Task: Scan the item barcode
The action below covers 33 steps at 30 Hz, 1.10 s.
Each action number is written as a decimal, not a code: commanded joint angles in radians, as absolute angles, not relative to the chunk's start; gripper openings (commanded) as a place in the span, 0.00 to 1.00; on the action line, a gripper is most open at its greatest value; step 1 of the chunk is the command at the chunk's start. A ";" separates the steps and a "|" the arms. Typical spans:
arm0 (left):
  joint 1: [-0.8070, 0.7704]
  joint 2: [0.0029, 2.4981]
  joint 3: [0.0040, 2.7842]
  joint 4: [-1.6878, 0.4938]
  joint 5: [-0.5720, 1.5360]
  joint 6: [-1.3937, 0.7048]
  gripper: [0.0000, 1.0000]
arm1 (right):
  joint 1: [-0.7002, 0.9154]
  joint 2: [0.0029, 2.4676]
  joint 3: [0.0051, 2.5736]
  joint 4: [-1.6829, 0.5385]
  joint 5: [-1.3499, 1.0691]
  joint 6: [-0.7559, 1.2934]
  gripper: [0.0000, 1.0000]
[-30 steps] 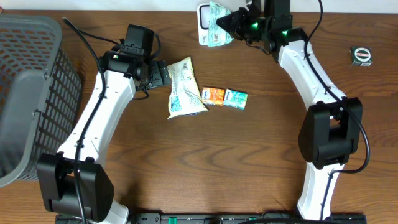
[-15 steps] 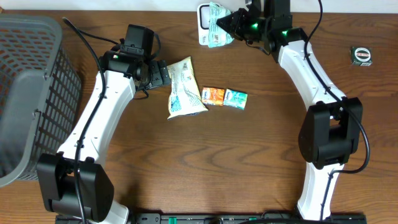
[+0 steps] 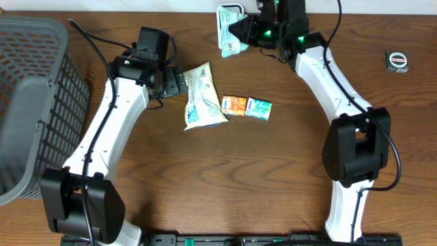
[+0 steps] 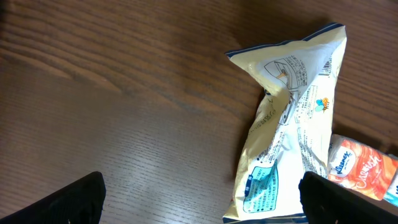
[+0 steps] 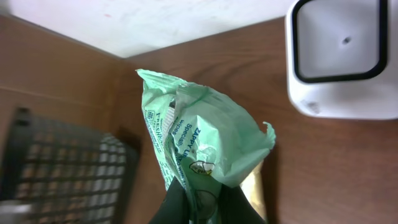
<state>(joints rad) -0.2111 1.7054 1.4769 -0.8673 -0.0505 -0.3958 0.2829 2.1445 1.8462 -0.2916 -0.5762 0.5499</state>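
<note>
right gripper (image 3: pixel 240 29): fingers pressed together, pinching the pale green crinkled plastic packet (image 5: pixel 200 134) by one end
green packet: lifted at the far edge of the brown wooden table (image 3: pixel 205 178), overlapping the white box scanner with black-rimmed window (image 5: pixel 339 43) in overhead; contact unclear
left gripper (image 3: pixel 179 82): spread wide, holding nothing, just left of the cream snack bag (image 4: pixel 292 124)
cream bag: flat, mid-table
right of bag: orange sachet (image 3: pixel 235 105), teal sachet (image 3: pixel 259 108), touching
far left: grey plastic mesh basket (image 3: pixel 27 89)

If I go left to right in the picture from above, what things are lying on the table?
First the grey plastic mesh basket → cream snack bag → small orange packet → small teal packet → small black square object.
</note>
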 commanded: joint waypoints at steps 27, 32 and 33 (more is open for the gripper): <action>-0.208 1.706 1.476 -0.870 -0.052 -0.398 0.98 | 0.500 2.375 1.851 -0.659 0.752 -0.169 0.20; -0.208 1.706 1.476 -0.870 -0.052 -0.398 0.98 | 0.538 2.373 1.851 -0.710 0.670 -0.097 0.53; -0.208 1.706 1.476 -0.870 -0.052 -0.398 0.98 | 0.548 2.368 1.851 -0.720 0.670 -0.065 0.53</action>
